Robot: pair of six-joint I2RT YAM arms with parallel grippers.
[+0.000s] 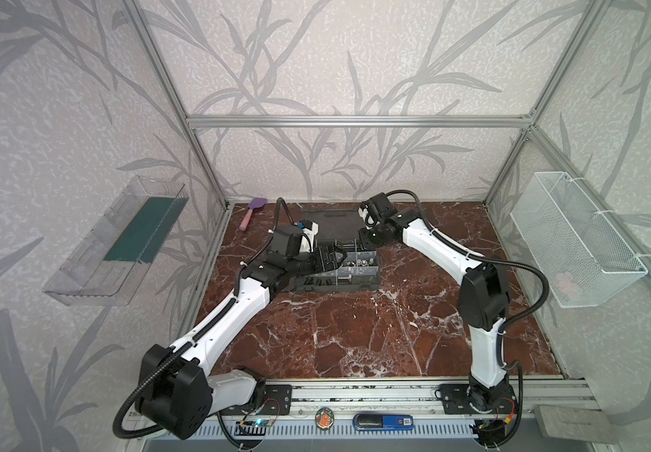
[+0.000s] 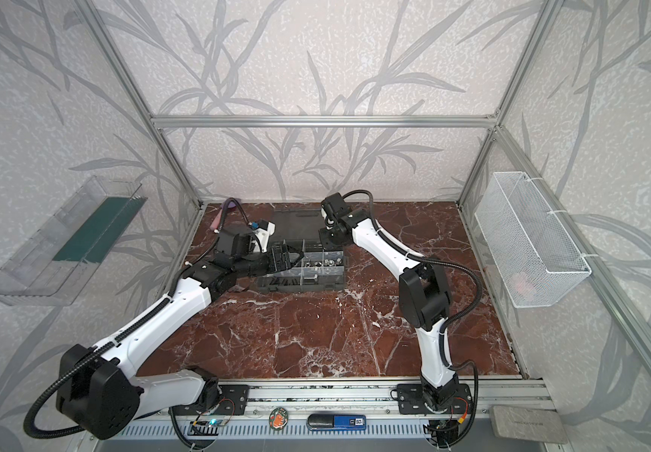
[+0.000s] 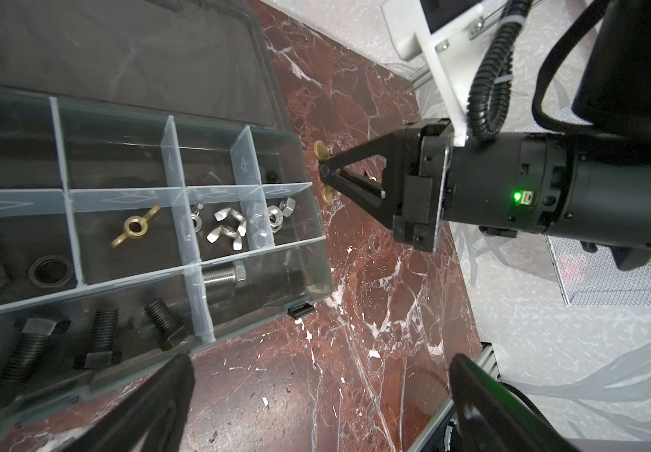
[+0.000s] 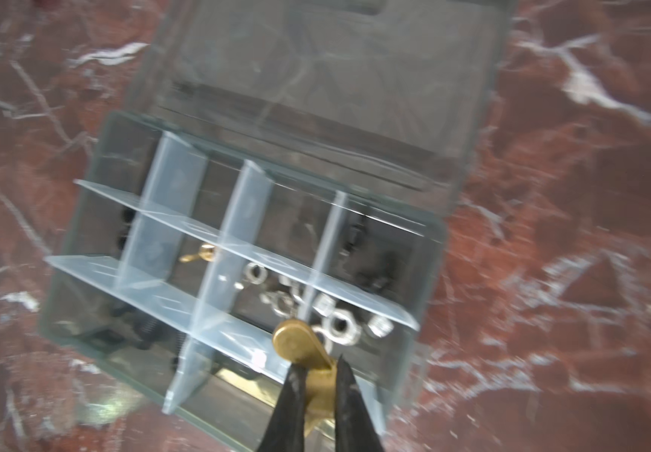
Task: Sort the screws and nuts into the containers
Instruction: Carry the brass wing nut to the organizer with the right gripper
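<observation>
Far left in both top views, a clear tray with a green base hangs on the wall, and a purple-headed utensil lies at the upper left corner of the red marble table. My left claw hovers spread wide and holds nothing, over the left end of the dark grey organizer case. The case sits open at the upper middle of the table, its lid flat behind it.

In the left wrist view, black screws lie in the lower-left compartment. One brass wing nut rests alone in a middle compartment, with silver wing nuts in the next one to the right and silver hex nuts in the end one. A silver bolt lies in the compartment below them.

At the case's right end, my right claw is clenched on a second brass wing nut, just beside the end wall. A white mesh basket hangs on the wall at far right.
</observation>
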